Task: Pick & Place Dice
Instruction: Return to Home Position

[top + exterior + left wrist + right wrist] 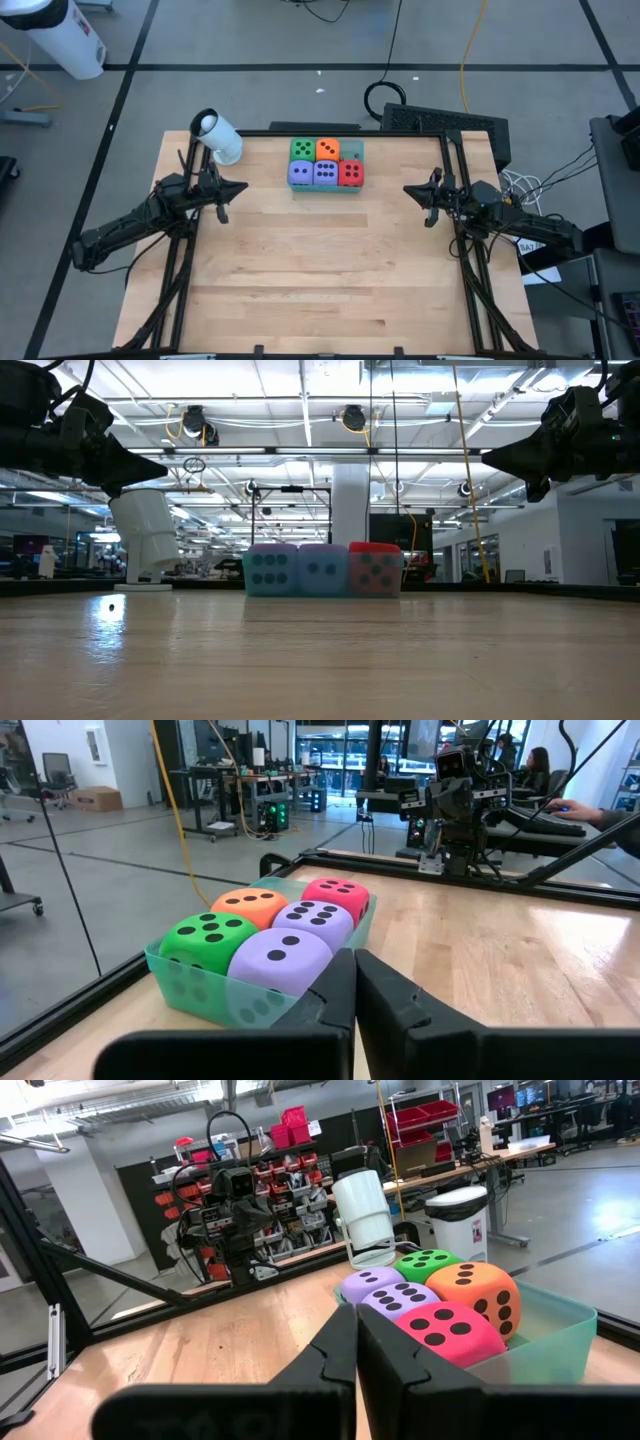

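Dice [324,172] fill the green tray [353,150] at the upper centre of the high view, on the bench [320,270]. The green die [301,149] and orange die [326,149] make the upper row, the two purple dice [299,172] and the red die [350,172] the lower, packed touching, with the slot at the tray's upper right bare. The left gripper [240,187] hangs at the left of the frame and the right gripper [408,190] at the right, tips turned toward each other and raised off the wood, as the low view shows. In each wrist view the two dark fingers are pressed together with nothing between them. The tray's long axis runs left to right across the frame. It lies between the two grippers but higher in the picture, so the dice are up and right of the left gripper and up and left of the right one; neither arm is clearly nearer. With all five cubes seated, the picking looks finished, and what remains is likely only a retreat toward the frame's sides, away from the tray. A white cylinder [218,137] sits just above the left gripper in the frame, near but apart, so that arm should avoid sweeping upward into it.
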Robot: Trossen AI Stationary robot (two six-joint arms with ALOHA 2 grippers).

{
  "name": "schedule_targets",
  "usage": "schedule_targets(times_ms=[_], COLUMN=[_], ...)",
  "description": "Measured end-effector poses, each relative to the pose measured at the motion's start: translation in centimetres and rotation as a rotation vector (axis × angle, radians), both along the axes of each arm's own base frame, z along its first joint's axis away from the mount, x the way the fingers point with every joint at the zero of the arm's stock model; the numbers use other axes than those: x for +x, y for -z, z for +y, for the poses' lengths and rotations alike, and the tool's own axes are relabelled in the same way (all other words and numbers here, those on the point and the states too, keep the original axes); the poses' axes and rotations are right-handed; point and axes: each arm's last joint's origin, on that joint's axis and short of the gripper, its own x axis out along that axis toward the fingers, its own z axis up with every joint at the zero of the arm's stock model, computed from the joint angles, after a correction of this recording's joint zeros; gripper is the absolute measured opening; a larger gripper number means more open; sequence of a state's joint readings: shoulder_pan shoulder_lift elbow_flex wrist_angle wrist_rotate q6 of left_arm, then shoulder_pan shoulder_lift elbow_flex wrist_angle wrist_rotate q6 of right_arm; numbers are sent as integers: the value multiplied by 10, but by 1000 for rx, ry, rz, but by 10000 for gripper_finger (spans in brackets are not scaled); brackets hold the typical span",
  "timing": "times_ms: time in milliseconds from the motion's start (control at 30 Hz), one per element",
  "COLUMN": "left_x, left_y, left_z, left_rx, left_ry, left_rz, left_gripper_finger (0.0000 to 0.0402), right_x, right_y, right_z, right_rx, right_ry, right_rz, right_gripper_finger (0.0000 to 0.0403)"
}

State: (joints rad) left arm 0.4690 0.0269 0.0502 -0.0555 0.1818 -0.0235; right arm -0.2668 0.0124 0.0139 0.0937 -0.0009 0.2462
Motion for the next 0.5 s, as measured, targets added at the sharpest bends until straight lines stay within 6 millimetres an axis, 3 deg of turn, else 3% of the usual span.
schedule_targets(times_ms=[200,500], left_x=[0,0], left_y=[0,0], left_z=[0,0], left_rx=[0,0], left_ry=[0,0], left_rz=[0,0], left_gripper_finger=[4,29], right_x=[0,0], right_y=[0,0], right_z=[0,0], right_rx=[0,0], right_ry=[0,0], right_rz=[0,0], right_gripper_finger=[0,0])
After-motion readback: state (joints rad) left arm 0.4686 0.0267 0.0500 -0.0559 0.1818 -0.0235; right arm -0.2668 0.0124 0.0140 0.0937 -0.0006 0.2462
